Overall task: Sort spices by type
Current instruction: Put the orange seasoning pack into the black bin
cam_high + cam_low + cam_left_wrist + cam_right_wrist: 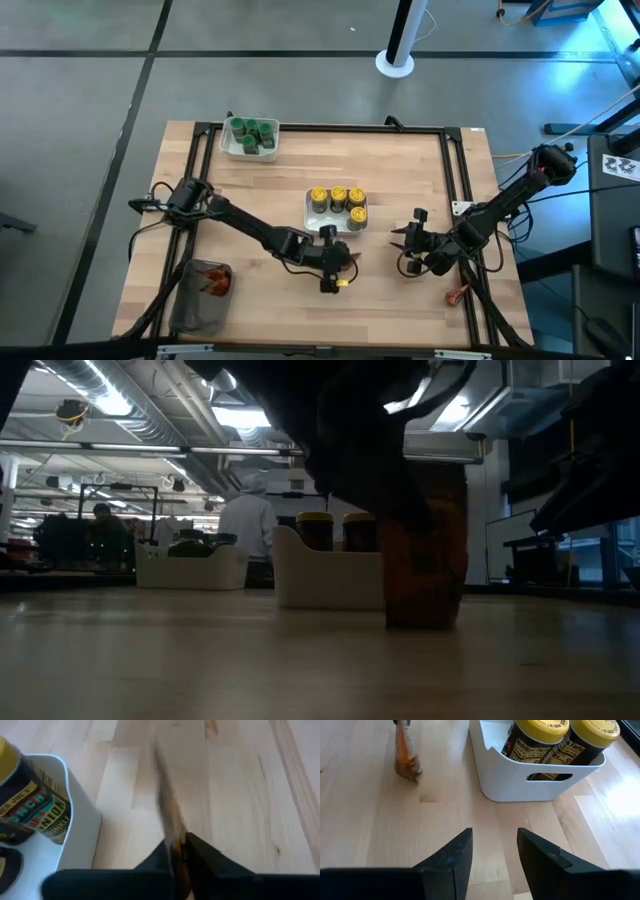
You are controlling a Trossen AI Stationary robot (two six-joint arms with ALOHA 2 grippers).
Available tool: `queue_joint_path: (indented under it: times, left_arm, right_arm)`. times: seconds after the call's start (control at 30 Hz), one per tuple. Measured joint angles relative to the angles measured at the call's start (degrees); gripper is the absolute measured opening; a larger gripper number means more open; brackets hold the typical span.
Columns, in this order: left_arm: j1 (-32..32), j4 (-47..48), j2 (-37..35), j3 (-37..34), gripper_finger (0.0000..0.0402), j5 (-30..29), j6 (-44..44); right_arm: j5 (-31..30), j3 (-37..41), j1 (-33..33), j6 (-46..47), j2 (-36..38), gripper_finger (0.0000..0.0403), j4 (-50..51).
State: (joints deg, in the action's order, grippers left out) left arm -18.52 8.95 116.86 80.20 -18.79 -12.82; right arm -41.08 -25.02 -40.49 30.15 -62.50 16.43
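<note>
Pick-up of a red-orange packet [170,827] is in hand: the left gripper [333,272] is pinched edge-on upon it, just beside the white tray [312,216] of yellow-lidded jars [338,198], on the table [400,160]. The right gripper [493,851] is held spread, empty, nearby. Next, likely a lift and carry to the clear tub [203,296], where packets are kept.

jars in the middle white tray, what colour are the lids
Yellow lids on dark jars; clearest in the right wrist view.

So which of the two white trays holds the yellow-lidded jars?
The tray at mid-table, beside the left end effector. The other white tray, at the table's far left corner, holds green-lidded jars.
</note>
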Motion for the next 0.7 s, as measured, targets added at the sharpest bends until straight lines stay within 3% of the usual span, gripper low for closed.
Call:
queue_joint_path:
  times: [0.2,0.7]
  left_arm:
    - [-1.08,0.08,-0.26,0.61,0.0005,-0.69,6.47]
    - [-8.64,22.25,-8.29,12.18,0.0001,-0.89,5.12]
  right_arm:
    - [-0.04,0.0,0.0,0.0,0.0,0.0156,0.0]
    - [0.07,0.02,0.0,0.02,-0.02,0.0156,-0.6]
